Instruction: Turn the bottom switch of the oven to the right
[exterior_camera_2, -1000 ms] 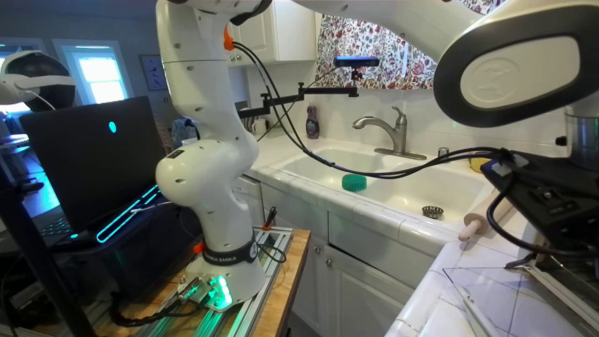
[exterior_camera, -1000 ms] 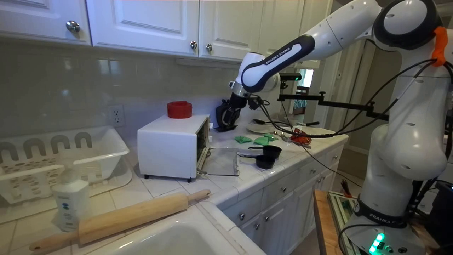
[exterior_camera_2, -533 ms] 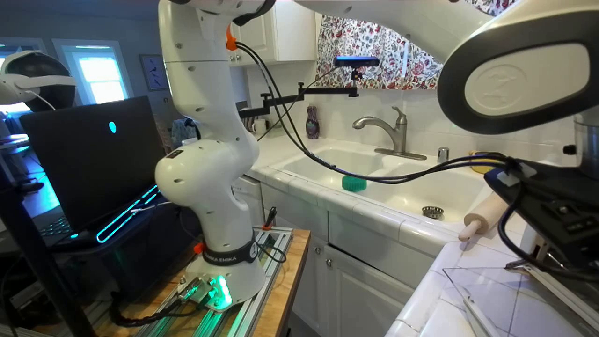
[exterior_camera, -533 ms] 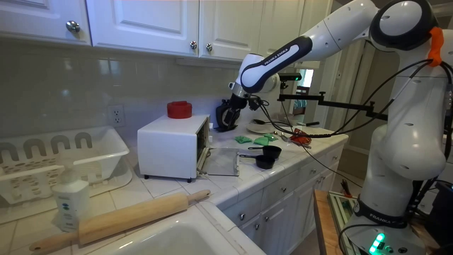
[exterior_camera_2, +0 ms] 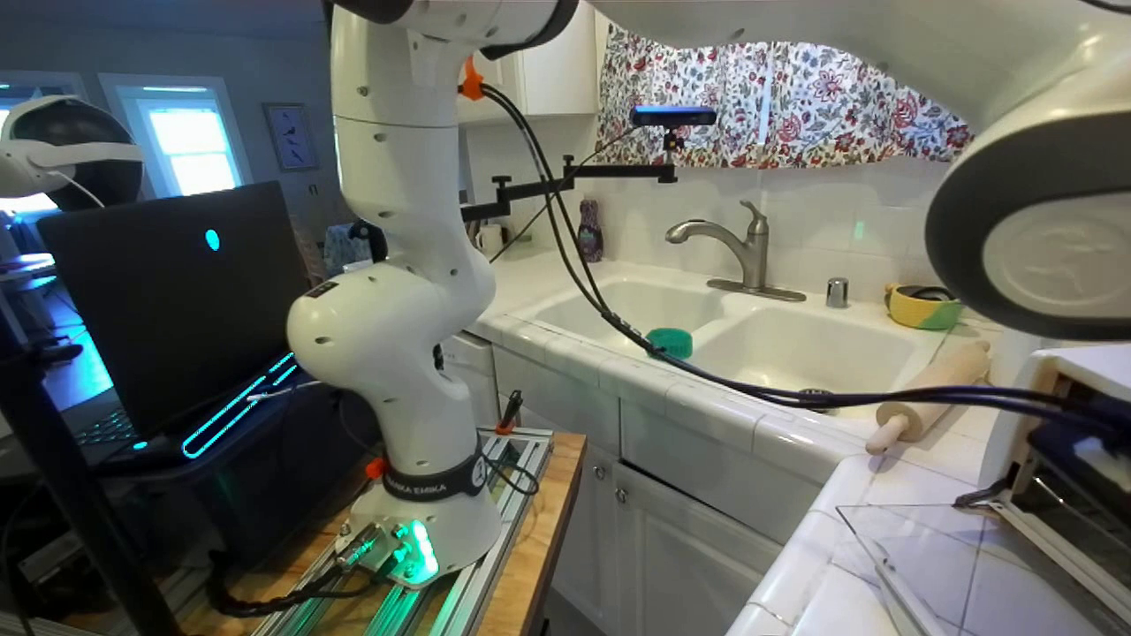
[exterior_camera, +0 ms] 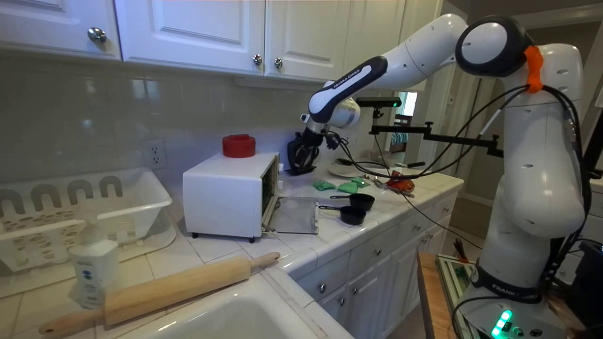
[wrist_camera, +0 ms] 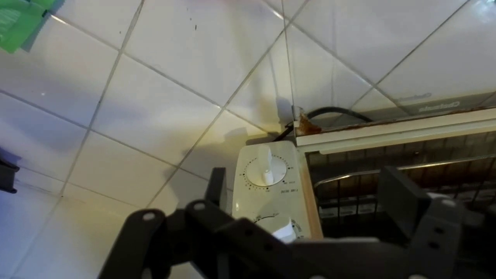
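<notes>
We have the gripper (wrist_camera: 308,186) spread wide, its fingers (wrist_camera: 217,190) apart and holding nothing, near the front of the oven (exterior_camera: 222,203), which stands on the tiled counter (exterior_camera: 280,245). In the wrist view the bottom switch (wrist_camera: 267,170), the dial toward the counter, shows between the fingers, nearer the one at that view's left; we cannot tell how far beyond it sits. Its white bar lies almost along the long axis of the control panel (wrist_camera: 267,201). In an exterior view we see the oven's front facing right, its long edge running back toward the wall (exterior_camera: 198,108).
</notes>
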Robot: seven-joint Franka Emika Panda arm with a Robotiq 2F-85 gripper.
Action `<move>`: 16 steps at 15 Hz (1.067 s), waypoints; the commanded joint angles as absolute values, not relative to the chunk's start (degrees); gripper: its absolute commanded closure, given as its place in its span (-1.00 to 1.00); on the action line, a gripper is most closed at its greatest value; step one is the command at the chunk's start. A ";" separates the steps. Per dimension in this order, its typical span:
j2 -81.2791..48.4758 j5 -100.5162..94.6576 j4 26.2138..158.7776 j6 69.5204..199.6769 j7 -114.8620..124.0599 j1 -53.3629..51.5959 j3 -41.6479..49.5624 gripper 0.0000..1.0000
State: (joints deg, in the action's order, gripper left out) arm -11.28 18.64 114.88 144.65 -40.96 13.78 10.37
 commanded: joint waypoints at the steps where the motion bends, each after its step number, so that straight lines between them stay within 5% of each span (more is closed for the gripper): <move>1: -17.71 23.71 108.57 145.74 -46.40 17.09 6.58 -1.00; 8: -24.55 22.00 101.65 145.90 -49.43 20.67 2.97 -1.00; 9: -25.17 21.91 100.93 145.76 -49.22 20.91 2.62 -0.50; 12: -26.63 21.45 99.89 145.89 -48.57 21.30 1.99 -0.18; 16: -27.75 21.01 99.81 145.89 -48.11 21.56 1.55 -0.27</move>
